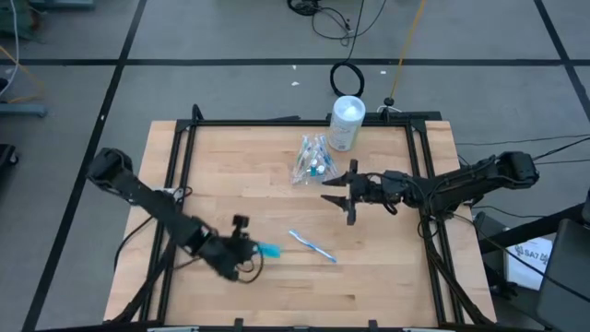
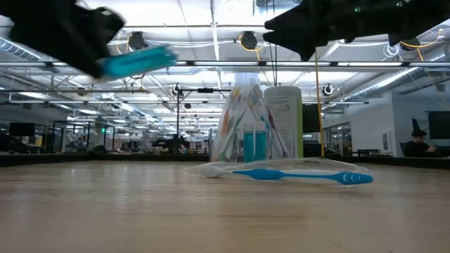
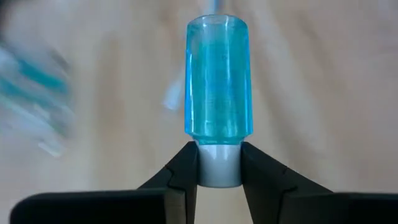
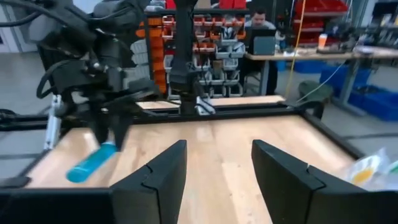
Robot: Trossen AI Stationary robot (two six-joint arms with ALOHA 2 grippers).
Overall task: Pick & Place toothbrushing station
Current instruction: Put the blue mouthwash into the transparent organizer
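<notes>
My left gripper [image 1: 249, 247] is shut on a small blue toothpaste tube [image 1: 268, 249] above the table's near left part; the tube also shows in the low view [image 2: 137, 61] and in the left wrist view [image 3: 217, 74]. A blue-handled toothbrush [image 1: 313, 246] lies flat on the table just right of it. A crinkly clear bag [image 1: 312, 159] with several toothbrushes and blue tubes stands at the far middle. My right gripper [image 1: 339, 192] hovers open and empty near the bag, on its near right side. My left gripper pinches the tube's grey cap end [image 3: 219, 167] between its two fingers [image 3: 180, 171]. The blue body sticks out forward past the fingertips, along the fingers. The tube is lifted clear of the table and lies nearly level [image 2: 137, 61].
A white cylindrical canister [image 1: 348, 123] stands at the far edge, just behind the bag. A black frame [image 1: 295, 122] runs along the table's edges. Bare wood lies between the toothbrush and the bag. A person sits at a desk in the room beyond [image 4: 258, 22].
</notes>
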